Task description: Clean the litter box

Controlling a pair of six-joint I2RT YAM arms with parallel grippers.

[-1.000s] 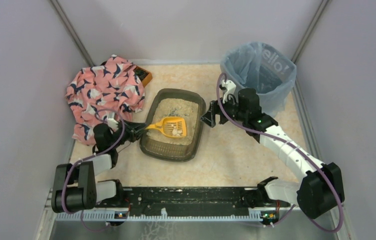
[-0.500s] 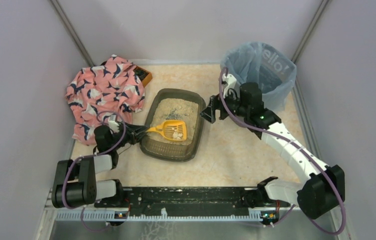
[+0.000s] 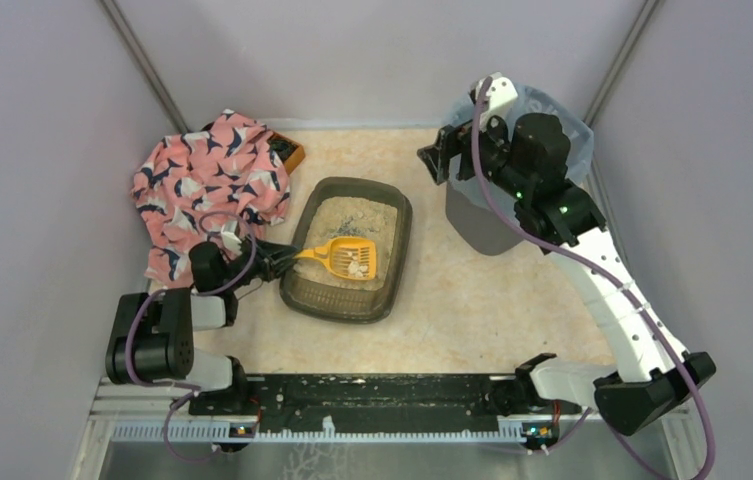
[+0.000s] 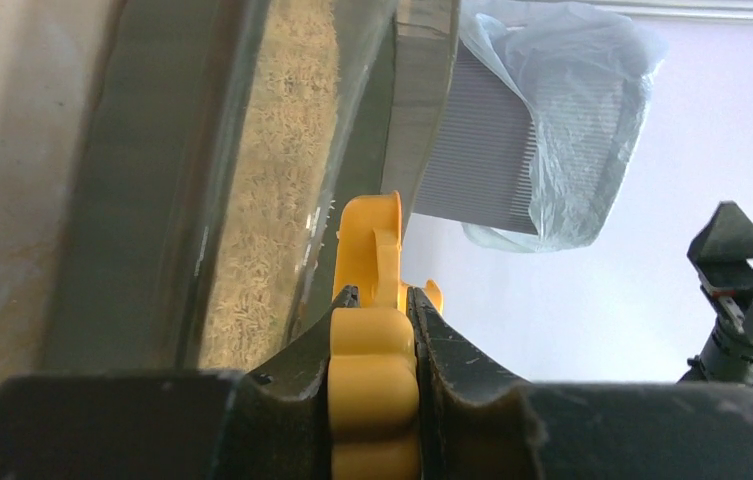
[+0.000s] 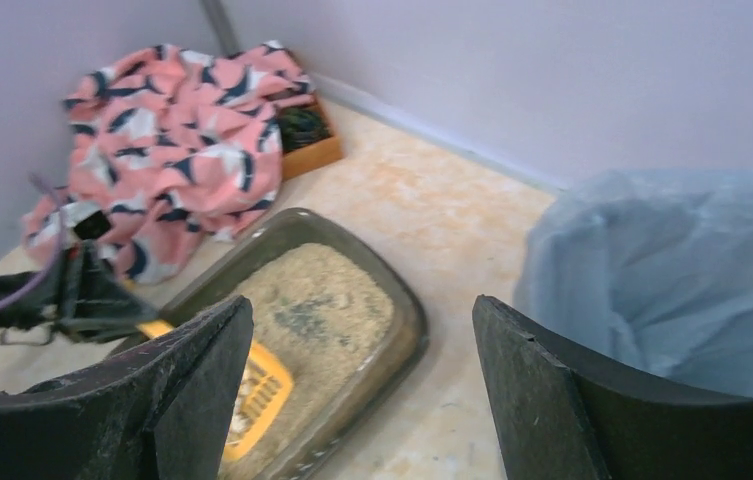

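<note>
The litter box (image 3: 397, 222), a low dark grey-brown tray of pale litter, lies mid-table; it also shows in the right wrist view (image 5: 392, 285) and left wrist view (image 4: 152, 170). My left gripper (image 3: 274, 258) is shut on the handle of the yellow-orange slotted scoop (image 3: 344, 257), held over the box with whitish clumps on its blade. In the left wrist view both fingers clamp the scoop handle (image 4: 372, 360). My right gripper (image 3: 434, 160) is open and empty, raised beside the bin's left rim, above the floor right of the box.
A tall grey bin with a blue bag (image 3: 497, 225) stands at the back right, also in the right wrist view (image 5: 692, 270). A pink patterned cloth (image 3: 207, 185) covers an orange box (image 3: 293, 155) at the back left. Purple walls enclose the table.
My right arm has risen and swung back from beside the litter box to the bin's left rim, jaws open. The left gripper keeps the scoop over the box, almost unmoved.
</note>
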